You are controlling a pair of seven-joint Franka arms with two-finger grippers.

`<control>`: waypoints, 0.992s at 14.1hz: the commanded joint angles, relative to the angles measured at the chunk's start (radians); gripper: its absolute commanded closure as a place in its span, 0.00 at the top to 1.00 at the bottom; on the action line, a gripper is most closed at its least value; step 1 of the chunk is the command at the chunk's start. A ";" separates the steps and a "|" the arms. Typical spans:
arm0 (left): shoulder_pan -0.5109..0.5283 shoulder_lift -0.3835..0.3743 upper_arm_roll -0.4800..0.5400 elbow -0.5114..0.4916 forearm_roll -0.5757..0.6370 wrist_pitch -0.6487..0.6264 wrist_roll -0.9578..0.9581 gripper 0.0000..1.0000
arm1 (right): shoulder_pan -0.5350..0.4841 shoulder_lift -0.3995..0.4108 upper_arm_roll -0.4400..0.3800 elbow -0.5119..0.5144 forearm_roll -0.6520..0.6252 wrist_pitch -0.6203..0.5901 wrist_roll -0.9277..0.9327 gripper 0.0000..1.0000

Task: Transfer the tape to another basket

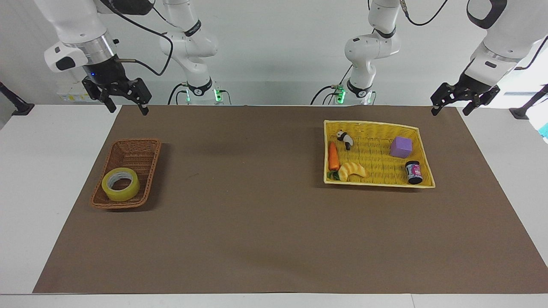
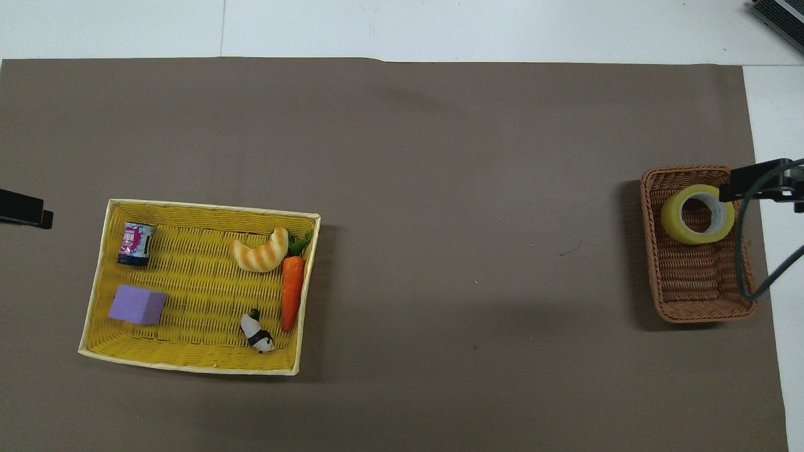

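Observation:
The tape (image 1: pixel 120 184) (image 2: pixel 697 215), a yellow roll with a pale core, lies flat in the brown wicker basket (image 1: pixel 133 155) (image 2: pixel 691 290), at the basket's end farther from the robots. My right gripper (image 1: pixel 128 110) hangs open and empty high over the mat's edge at the right arm's end, well apart from the tape. In the overhead view one of its fingers (image 2: pixel 750 179) shows beside the basket. My left gripper (image 1: pixel 448 112) waits open and empty over the mat's edge at the left arm's end.
A bright yellow woven tray-basket (image 1: pixel 368 124) (image 2: pixel 207 210) lies toward the left arm's end. It holds a carrot (image 1: pixel 333 156), a croissant (image 1: pixel 353 170), a panda figure (image 1: pixel 345 139), a purple block (image 1: pixel 401 146) and a small can (image 1: pixel 413 172). A brown mat (image 1: pixel 257 205) covers the table.

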 commanded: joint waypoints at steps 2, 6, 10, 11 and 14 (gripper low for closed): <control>0.012 -0.024 -0.005 -0.030 0.008 0.007 0.015 1.00 | -0.007 -0.035 0.012 -0.026 -0.002 -0.024 0.102 1.00; 0.012 -0.026 -0.005 -0.030 0.008 0.007 0.015 1.00 | 0.002 -0.056 0.017 -0.060 0.000 -0.019 0.136 1.00; 0.012 -0.024 -0.005 -0.030 0.008 0.009 0.016 1.00 | 0.006 -0.052 0.024 -0.049 0.002 -0.027 0.123 1.00; 0.014 -0.026 -0.005 -0.030 0.008 0.009 0.015 1.00 | 0.008 -0.053 0.027 -0.051 0.003 -0.025 0.123 1.00; 0.014 -0.026 -0.005 -0.030 0.008 0.012 0.013 1.00 | 0.008 -0.056 0.032 -0.052 -0.011 -0.031 0.123 1.00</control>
